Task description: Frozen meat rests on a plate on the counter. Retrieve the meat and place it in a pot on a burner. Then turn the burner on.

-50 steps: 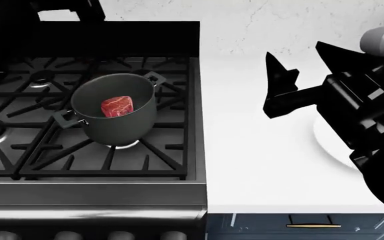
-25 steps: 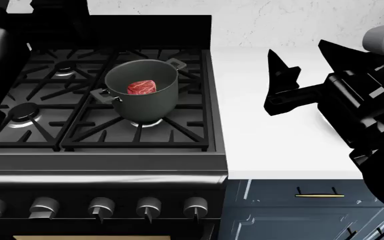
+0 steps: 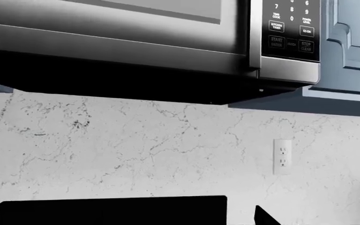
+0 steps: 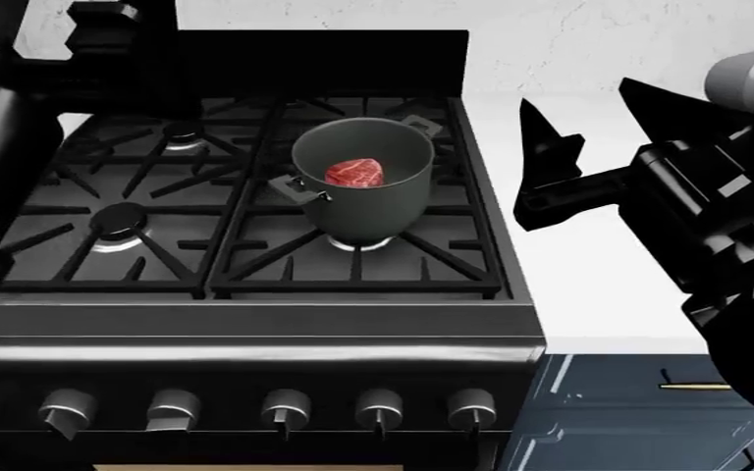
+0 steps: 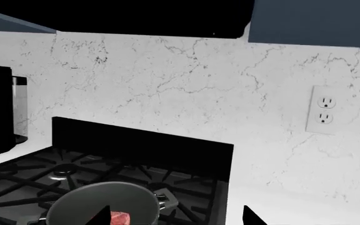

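the frozen meat (image 4: 354,174) sits at the bottom of the pot (image 4: 364,182), which stands on the front-right burner (image 4: 364,241) of the black range, its two loop handles pointing along a diagonal. your right tool (image 4: 544,172) hangs above the white tabletop (image 4: 587,270) beside the range, well apart from the pot, its dark fingers (image 4: 538,137) spread and holding nothing. your left arm shows only as a dark bulk at the near-left edge of the head view (its tool is out of sight there), and the left wrist camera looks up at the marble backsplash (image 3: 136,150), a steel microwave (image 3: 148,37) and a wall outlet (image 3: 282,156), so you cannot tell how that tool stands. a row of knobs (image 4: 286,406) lines the range's front panel below the grates, all untouched. from the right wrist camera you see the pot's rim and a sliver of the red meat inside, with the range's raised back panel (image 5: 142,145) behind it. blue-grey cabinet fronts (image 4: 639,422) with a brass handle (image 4: 694,386) sit under the tabletop at right.
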`<state>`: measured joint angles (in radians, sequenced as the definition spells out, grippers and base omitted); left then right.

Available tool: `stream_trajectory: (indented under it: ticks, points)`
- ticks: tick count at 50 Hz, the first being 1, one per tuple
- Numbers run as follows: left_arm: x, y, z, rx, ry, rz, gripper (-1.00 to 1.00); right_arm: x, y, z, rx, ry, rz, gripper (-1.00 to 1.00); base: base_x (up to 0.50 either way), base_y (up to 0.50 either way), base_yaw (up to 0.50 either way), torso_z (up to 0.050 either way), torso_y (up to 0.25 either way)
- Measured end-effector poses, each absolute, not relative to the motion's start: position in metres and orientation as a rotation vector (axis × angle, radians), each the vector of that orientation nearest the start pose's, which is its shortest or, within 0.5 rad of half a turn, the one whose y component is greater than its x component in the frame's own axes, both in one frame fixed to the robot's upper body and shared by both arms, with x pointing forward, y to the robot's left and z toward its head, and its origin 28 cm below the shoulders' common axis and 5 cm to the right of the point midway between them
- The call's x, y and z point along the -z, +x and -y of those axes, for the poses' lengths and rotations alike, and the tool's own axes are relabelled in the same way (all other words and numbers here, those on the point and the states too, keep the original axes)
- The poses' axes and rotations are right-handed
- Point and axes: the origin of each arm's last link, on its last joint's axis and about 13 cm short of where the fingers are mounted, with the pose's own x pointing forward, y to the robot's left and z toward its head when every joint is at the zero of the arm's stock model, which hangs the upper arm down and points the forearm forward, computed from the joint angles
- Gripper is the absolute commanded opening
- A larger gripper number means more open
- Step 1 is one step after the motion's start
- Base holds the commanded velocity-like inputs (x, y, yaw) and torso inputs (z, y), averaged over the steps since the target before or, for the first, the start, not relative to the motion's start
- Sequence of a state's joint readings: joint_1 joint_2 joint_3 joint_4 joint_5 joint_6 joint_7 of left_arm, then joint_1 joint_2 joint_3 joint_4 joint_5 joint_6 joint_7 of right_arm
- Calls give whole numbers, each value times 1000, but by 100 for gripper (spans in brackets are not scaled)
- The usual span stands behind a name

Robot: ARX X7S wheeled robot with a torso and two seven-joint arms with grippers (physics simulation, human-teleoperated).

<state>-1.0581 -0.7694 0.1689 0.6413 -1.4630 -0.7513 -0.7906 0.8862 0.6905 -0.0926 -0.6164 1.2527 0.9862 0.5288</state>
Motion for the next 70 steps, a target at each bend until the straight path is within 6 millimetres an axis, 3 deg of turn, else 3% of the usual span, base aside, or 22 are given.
stream_trajectory:
  ticks: [8,22,32,46,70]
  points:
    - [-309,208,-236,181,-55,440,100,-279,231,140,-259,-31,206,100,-330,287,0,0,0]
    - [-229,207,-229,49,-7,454,100,-270,227,133,-258,53,246,100,-420,345,0,0,0]
    - [-191,200,-225,69,4,442,100,-269,228,133,-246,80,265,100,-311,238,0,0,0]
    - [-163,191,-219,164,-23,422,100,-261,233,138,-206,106,277,100,0,0,0,0,0]
    - [-135,184,-208,200,29,370,100,-232,234,139,-145,114,259,100,0,0,0,-50,0]
